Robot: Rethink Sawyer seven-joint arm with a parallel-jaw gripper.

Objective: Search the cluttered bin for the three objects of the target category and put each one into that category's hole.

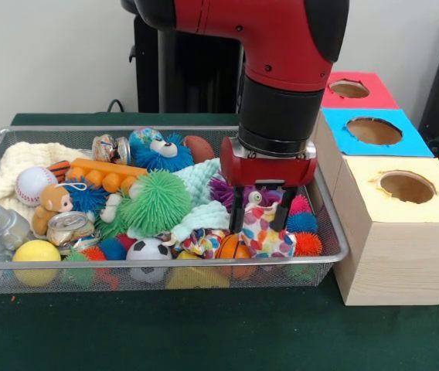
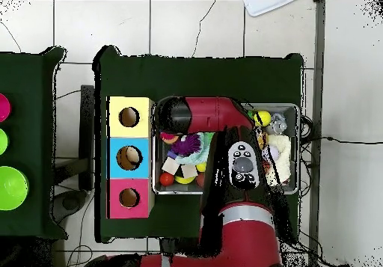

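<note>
The wire mesh bin (image 1: 204, 264) is full of toys. My gripper (image 1: 260, 220) hangs over its right end, open, with one finger on each side of the top of a white cloth piece with coloured spots (image 1: 266, 236). Whether the fingers touch the cloth I cannot tell. A second spotted cloth piece (image 1: 196, 243) lies crumpled just left of it, by an orange ball. The round hole (image 1: 407, 186) in the yellow-topped box is to the right of the bin, and also shows in the overhead view (image 2: 129, 117). In the overhead view the arm (image 2: 209, 118) hides the gripper.
Blue-topped (image 1: 374, 131) and red-topped (image 1: 349, 89) boxes stand behind the yellow one. A cream cloth (image 1: 18, 158), a mint cloth (image 1: 200, 182), a green spiky ball (image 1: 156, 202), cans and several balls crowd the bin.
</note>
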